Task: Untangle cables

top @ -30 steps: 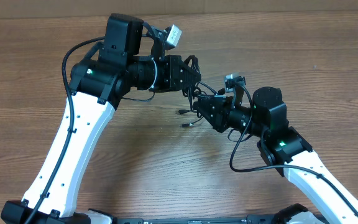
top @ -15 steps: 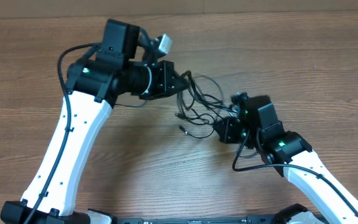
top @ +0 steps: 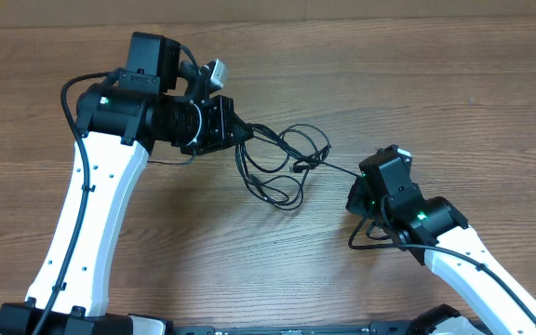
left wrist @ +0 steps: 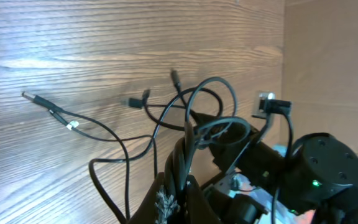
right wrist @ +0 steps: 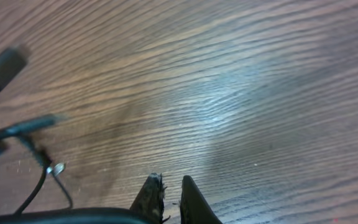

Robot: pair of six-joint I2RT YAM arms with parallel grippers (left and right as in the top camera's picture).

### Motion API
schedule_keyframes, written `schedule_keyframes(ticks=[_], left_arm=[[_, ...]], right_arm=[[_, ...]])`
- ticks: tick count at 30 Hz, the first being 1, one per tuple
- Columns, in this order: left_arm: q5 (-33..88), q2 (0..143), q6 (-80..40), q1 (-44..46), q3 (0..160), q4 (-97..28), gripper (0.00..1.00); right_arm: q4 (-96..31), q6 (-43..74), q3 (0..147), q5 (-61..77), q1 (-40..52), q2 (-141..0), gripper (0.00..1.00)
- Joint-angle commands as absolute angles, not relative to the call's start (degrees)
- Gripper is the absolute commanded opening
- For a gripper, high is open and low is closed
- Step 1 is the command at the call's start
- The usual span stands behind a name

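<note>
Firmly pinching the cables (top: 298, 166) in the left gripper (top: 240, 136), with the jaws squeezed shut on a bunch of thin black strands just left of the middle of the table (top: 454, 84). Showing the same grip from the left wrist: the gripper (left wrist: 182, 186) at the near edge, clamping the cables (left wrist: 185, 121) fanning upward out of it. Spilling from there toward the right in loose loops, crossing over one another in a small knot between the two arms, about mid-table. Hanging farther out, at the left of the wrist view, a long plug (left wrist: 33, 98) above the wood, with a small white tag (left wrist: 72, 126) just behind it on its cord. Dangling two shorter plugs (left wrist: 134, 101) above the wood beside the loops. Stretching one straight strand (top: 335, 170) from the knot rightward as far as the right gripper (top: 354, 198). Holding the right gripper (right wrist: 169, 186) all but closed over the wood, with only a sliver between its fingers (right wrist: 151, 196); not telling, from any view, whether that strand is caught between them. Passing a blurred cord (right wrist: 17, 127) along the left edge of the right wrist view, well apart from those fingers.
</note>
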State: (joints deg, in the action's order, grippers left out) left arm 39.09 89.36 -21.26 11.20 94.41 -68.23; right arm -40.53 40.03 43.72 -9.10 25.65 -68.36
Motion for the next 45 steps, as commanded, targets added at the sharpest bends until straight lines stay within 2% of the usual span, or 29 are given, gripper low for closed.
schedule_keyframes(ticks=[1, 3, 4, 6, 7, 8, 10, 16, 22, 27, 33, 40, 45], left_arm=[[31.6, 87.9, -19.2, 7.0, 96.1, -67.9, 0.04], [31.1, 87.9, -19.2, 7.0, 96.1, -68.5, 0.04], [31.1, 87.9, -18.6, 7.0, 96.1, -68.8, 0.04], [31.1, 87.9, -17.8, 7.1, 96.1, -69.1, 0.04], [31.1, 87.9, -17.7, 7.2, 96.1, -69.1, 0.04], [31.1, 87.9, -17.7, 7.2, 96.1, -69.1, 0.04], [31.1, 87.9, -17.7, 7.2, 96.1, -69.1, 0.04], [32.2, 87.9, -16.7, 7.2, 96.1, -69.2, 0.04], [46.5, 87.9, -1.7, 7.3, 96.1, -69.3, 0.04], [45.9, 87.9, 3.3, 8.8, 96.1, -69.4, 0.04], [42.7, 87.9, 5.2, 12.3, 96.1, -70.8, 0.04], [43.0, 87.9, 9.0, 17.0, 96.1, -71.1, 0.04], [42.9, 87.9, 9.0, 17.1, 96.1, -70.9, 0.04]], right_arm=[[-43.9, 47.9, 41.6, -21.0, 23.4, -69.2, 0.21], [-42.9, 48.2, 41.6, -20.9, 22.8, -69.2, 0.4], [-41.8, 48.2, 41.6, -20.7, 22.7, -69.2, 0.55], [-40.2, 47.9, 41.6, -19.6, 22.7, -69.2, 0.74], [-39.5, 47.9, 41.6, -18.6, 22.7, -69.2, 0.8], [-38.6, 47.6, 41.6, -16.9, 22.7, -69.2, 0.92], [-36.5, 45.1, 41.6, -13.1, 22.7, -69.2, 0.99], [-28.3, 38.1, 41.6, -1.2, 22.7, -69.2, 1.0], [-19.0, 27.6, 41.6, 17.8, 22.8, -69.2, 1.0], [-8.5, 23.5, 41.6, 33.5, 22.8, -69.2, 0.94], [-0.4, 23.5, 41.6, 37.0, 22.8, -69.2, 0.92], [-1.9, 23.5, 41.6, 34.8, 22.8, -69.2, 0.93], [-1.5, 22.1, 41.6, 46.2, 22.8, -69.2, 0.96]])
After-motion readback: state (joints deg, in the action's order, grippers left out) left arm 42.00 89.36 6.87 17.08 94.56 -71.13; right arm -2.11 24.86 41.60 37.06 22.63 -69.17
